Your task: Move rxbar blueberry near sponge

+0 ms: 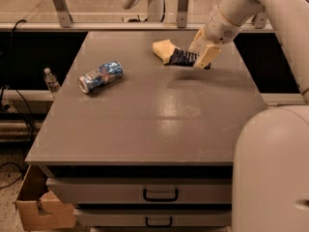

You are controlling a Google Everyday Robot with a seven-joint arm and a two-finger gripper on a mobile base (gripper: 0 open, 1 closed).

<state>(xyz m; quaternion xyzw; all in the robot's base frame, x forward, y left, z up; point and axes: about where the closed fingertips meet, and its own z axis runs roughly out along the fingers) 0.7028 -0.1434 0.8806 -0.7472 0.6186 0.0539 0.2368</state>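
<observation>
Rxbar blueberry [181, 58] is being held in the gripper [200, 57]. Its two tan fingers are pinching the dark wrapper at its right-hand end as the camera sees it, one finger behind the bar and the other in front. The rxbar blueberry is lying roughly level and seems to be riding just clear of the tabletop, since a soft shadow is falling on the surface in front of it. Its free end is reaching toward the sponge [162, 49] and is overlapping the sponge's near corner in this view. Whether the two are actually touching cannot be told. The sponge, pale yellow with curved sides, is resting on the far part of the table [145, 124], just beside the gripper.

The pale arm [236, 8] is coming down to the gripper from the upper right of the view. Part of the robot's rounded body [270, 173] is filling the lower right corner.

Well apart from the bar and sponge, toward the left side of the table, a crushed blue-and-silver can [100, 76] is lying on its side. Two drawers with dark handles [160, 195] are showing under the tabletop. Off the left edge of the table a small water bottle [50, 80] is standing, and a cardboard box [41, 209] is sitting on the floor at the lower left.
</observation>
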